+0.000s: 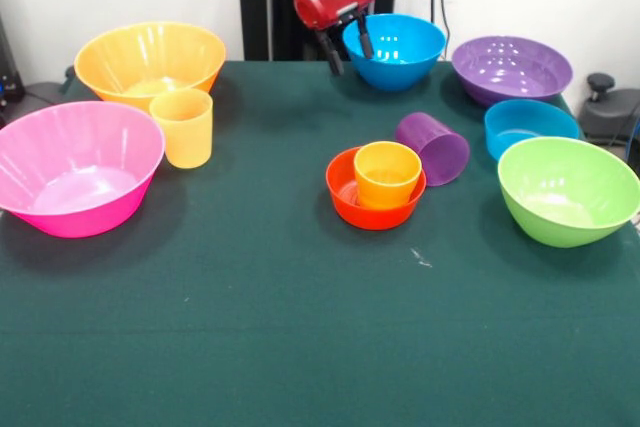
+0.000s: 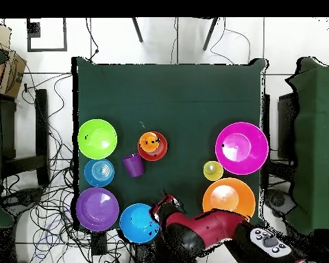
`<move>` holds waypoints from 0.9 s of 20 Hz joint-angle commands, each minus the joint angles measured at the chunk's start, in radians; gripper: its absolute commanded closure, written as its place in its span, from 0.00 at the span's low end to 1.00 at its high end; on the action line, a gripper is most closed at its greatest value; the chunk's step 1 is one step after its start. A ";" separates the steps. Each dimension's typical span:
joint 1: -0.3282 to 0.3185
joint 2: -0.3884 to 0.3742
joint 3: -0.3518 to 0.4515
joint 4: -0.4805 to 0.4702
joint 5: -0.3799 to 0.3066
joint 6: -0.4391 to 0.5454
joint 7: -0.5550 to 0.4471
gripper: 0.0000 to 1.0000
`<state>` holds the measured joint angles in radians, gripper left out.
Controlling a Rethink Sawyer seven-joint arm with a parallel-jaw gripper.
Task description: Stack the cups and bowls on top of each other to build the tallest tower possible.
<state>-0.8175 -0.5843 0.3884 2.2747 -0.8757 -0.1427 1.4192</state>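
Gripper (image 1: 347, 47) open and empty, raised at far edge beside medium blue bowl (image 1: 395, 51). Orange cup (image 1: 387, 174) sits in red-orange bowl (image 1: 374, 189); purple cup (image 1: 433, 147) tipped over alongside. Everything else unstacked.

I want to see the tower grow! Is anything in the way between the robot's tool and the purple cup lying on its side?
No. The tool hangs by the blue bowl, and only bare table separates it from the purple cup.
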 commanded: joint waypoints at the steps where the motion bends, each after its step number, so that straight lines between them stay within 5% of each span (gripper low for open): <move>1: 0.024 -0.026 0.106 -0.024 0.016 0.136 0.075 0.00; 12: 0.113 0.079 -0.011 -0.089 -0.047 0.026 0.107 0.00; 18: 0.097 0.056 0.026 -0.067 -0.027 0.063 0.102 0.00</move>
<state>-0.7462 -0.5674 0.3853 2.2750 -0.8757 -0.1135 1.4192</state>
